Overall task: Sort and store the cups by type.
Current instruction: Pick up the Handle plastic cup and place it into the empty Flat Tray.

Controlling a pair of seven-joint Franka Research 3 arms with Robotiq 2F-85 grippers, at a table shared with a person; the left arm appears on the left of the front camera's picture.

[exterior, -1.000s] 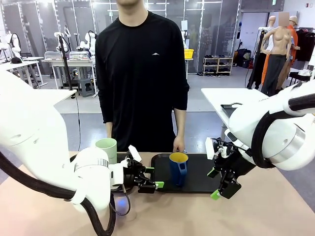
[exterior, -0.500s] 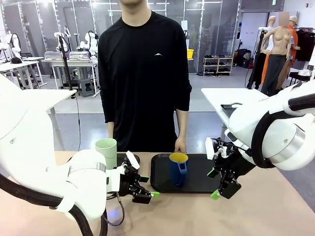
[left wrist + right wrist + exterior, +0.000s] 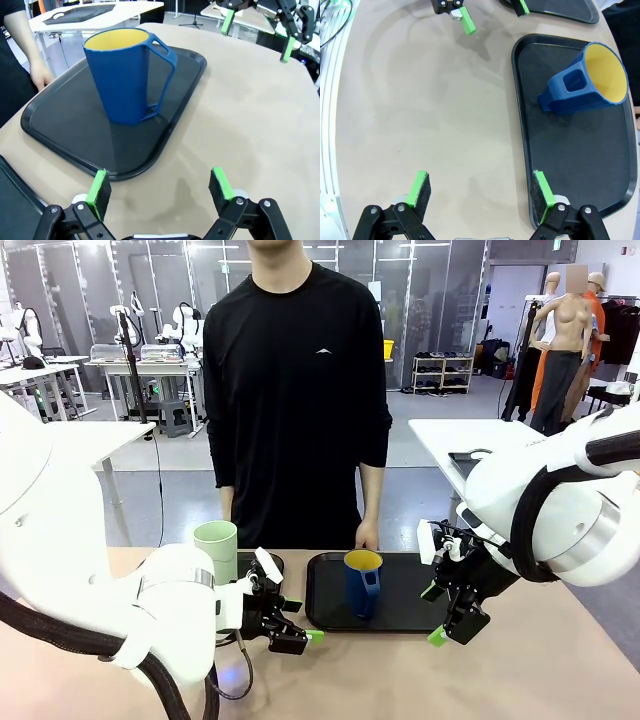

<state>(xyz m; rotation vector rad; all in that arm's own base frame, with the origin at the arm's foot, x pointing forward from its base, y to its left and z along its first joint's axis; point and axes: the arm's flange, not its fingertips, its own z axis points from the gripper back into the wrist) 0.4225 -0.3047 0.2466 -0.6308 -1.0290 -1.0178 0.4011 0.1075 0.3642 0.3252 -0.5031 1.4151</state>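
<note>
A dark blue mug (image 3: 362, 583) with a yellow inside stands upright on the black tray (image 3: 420, 605) in the middle of the table. In the left wrist view the mug (image 3: 127, 75) turns its handle to the right. My left gripper (image 3: 303, 621) hovers open just left of this tray's near corner, nothing between its fingers (image 3: 98, 186). Right of the tray, my right gripper (image 3: 437, 615) hangs open and empty; from above it sees the mug (image 3: 590, 82) on the tray (image 3: 570, 150). A pale green tumbler (image 3: 216, 545) stands upright behind my left arm.
A second black tray (image 3: 262, 562) lies beside the tumbler at the left; whether the tumbler stands on it I cannot tell. A person in black stands at the far edge, one hand (image 3: 366, 535) at the mug tray's far rim. Bare tabletop (image 3: 420, 110) spreads in front of the trays.
My left gripper has drawn back from beside the mug, down and toward the near left. The right arm, mug and tumbler have stayed put.
</note>
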